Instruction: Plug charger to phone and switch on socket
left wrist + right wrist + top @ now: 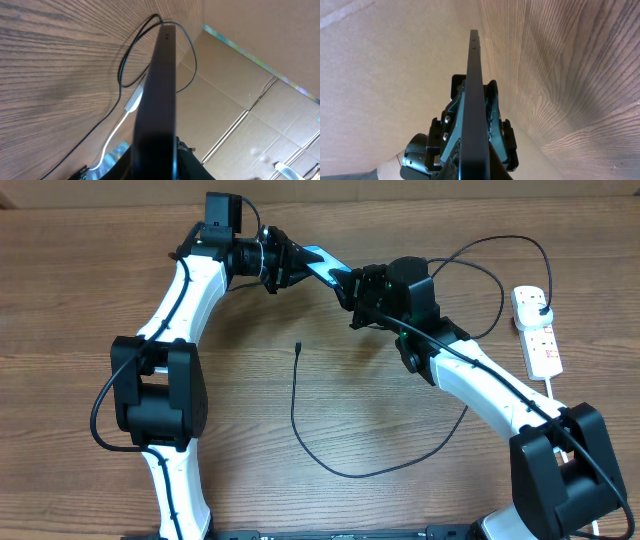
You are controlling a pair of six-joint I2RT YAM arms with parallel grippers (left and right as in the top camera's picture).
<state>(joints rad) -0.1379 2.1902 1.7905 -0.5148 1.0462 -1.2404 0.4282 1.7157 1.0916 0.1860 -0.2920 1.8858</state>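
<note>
The phone (320,260) hangs in the air above the back of the table, a strip of its blue screen showing, and only my right gripper holds it. My left gripper (298,268) is closing on its left part and my right gripper (350,288) is shut on its right part. In each wrist view the phone is a dark edge-on slab (160,95) (476,95) running out from between the jaws. The charger's connector tip (298,347) lies loose on the wood. Its thin black cable (350,473) loops round to the black plug (541,303) seated in the white socket (540,340) at the right.
The socket's white cord (556,392) runs toward the front right, under the right arm. Brown cardboard panels (260,110) stand behind the table. In the left wrist view the black cable (122,70) and the white cord (116,131) lie on the wood below the phone.
</note>
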